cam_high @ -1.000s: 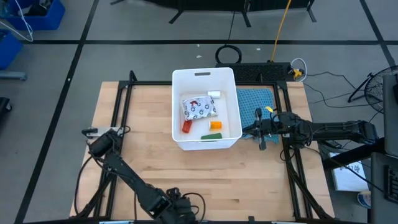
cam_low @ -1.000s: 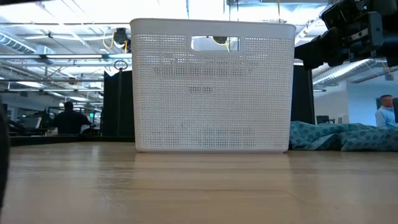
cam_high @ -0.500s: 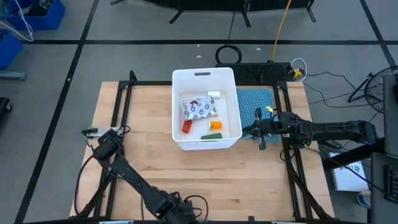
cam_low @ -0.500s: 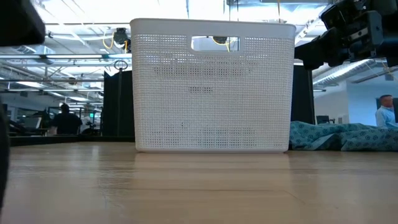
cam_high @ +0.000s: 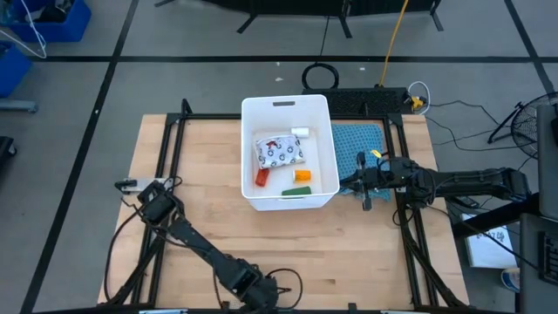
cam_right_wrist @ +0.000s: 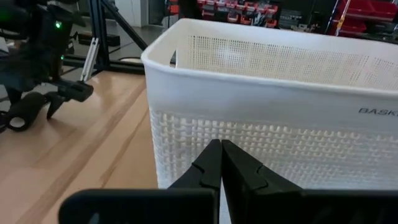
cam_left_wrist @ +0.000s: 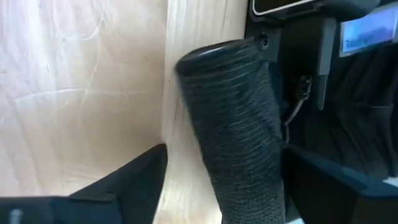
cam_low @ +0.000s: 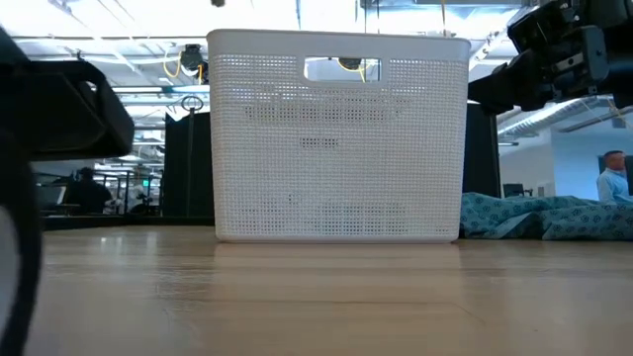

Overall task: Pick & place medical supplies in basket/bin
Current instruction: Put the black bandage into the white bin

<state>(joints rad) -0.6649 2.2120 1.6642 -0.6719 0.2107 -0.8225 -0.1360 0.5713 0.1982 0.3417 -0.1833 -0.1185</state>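
The white bin stands mid-table, its perforated wall facing the low view. Inside it lie a white printed pouch, a white bottle, a red bottle, an orange bottle and a green block. No dark block shows. My right gripper is shut, raised just right of the bin near its front right corner and pointing at that wall. My left gripper is open at the table's near edge, with a dark ribbed sleeve between its fingers. My right gripper's shut fingertips come level from the table's right and stand right at the bin's right wall, below its rim. I cannot tell whether they touch it.
A teal cloth lies on the table right of the bin, under the right arm. The black table frame runs along the left and right sides. Bare wood stretches in front of the bin. People show far off in the room.
My left arm has lowered a little toward the table. In the low view its dark body has come in from the left. The right arm, the bin and the supplies have kept still.
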